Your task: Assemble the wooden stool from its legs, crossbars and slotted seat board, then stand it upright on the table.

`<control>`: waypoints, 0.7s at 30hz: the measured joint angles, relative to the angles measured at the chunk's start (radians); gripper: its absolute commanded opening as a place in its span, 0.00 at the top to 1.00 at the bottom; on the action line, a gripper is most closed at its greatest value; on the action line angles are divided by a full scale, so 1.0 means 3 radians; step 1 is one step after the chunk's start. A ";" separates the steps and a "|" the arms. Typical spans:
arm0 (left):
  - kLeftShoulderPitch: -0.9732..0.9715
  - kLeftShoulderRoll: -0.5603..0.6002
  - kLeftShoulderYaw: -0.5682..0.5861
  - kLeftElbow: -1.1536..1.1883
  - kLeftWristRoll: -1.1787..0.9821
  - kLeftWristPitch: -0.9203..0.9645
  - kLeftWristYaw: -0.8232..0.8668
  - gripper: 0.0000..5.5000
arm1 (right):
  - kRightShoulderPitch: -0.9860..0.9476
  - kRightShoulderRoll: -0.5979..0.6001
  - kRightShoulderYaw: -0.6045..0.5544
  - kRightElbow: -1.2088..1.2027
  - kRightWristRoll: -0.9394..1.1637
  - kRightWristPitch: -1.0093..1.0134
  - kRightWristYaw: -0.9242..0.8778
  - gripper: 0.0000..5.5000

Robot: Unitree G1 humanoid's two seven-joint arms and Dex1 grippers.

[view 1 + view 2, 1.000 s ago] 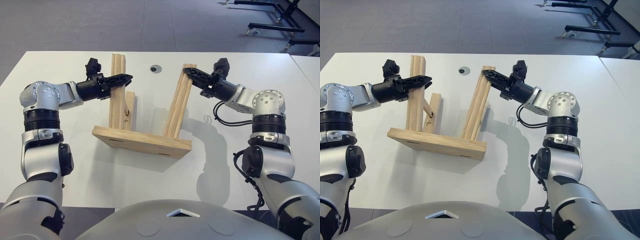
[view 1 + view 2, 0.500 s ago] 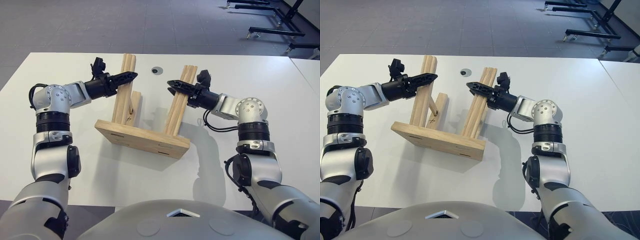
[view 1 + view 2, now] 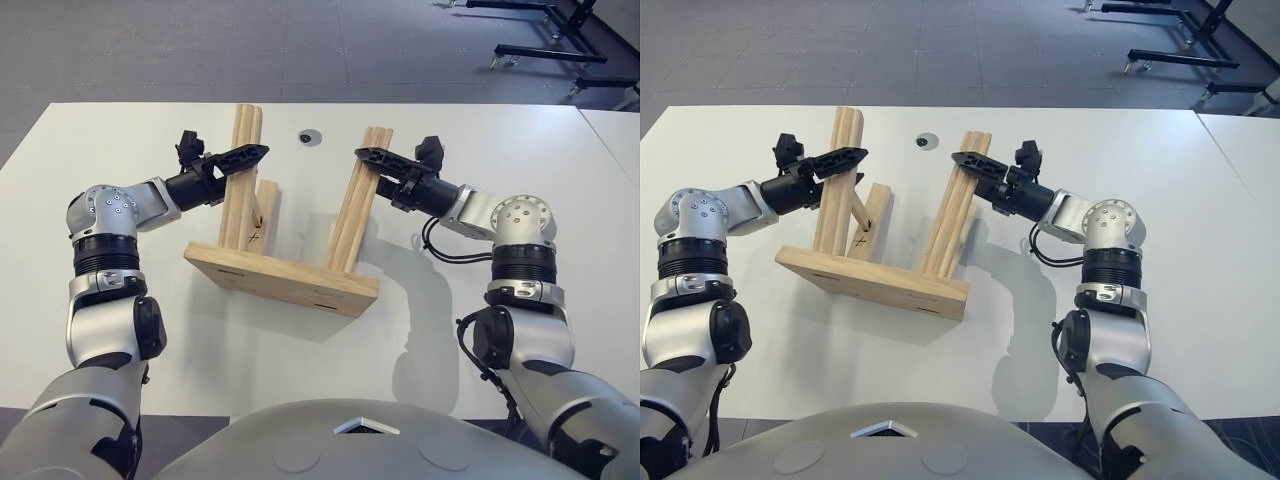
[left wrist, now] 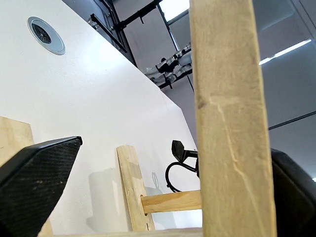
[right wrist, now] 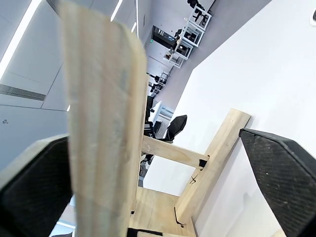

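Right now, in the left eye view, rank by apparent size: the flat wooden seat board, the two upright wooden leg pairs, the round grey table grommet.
Largest: flat wooden seat board.
Next: left wooden leg pair and right wooden leg pair, which look alike, so tied.
Smallest: round grey table grommet.

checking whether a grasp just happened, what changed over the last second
The right gripper slid further across the right leg pair, slightly below its top, then eased partway back; it straddles a leg, open. The left gripper stayed at the left leg pair, now also open. No grasp shows, but a release does: both grippers opened around the legs. The seat board stayed on its edge on the table, legs pointing to the back.
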 measured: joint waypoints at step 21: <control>0.0293 0.1803 -0.0004 -0.1258 0.0056 -0.0574 -0.1692 0.02 | 0.0341 -0.1828 -0.0784 -0.1284 0.0291 0.0231 0.0257 0.03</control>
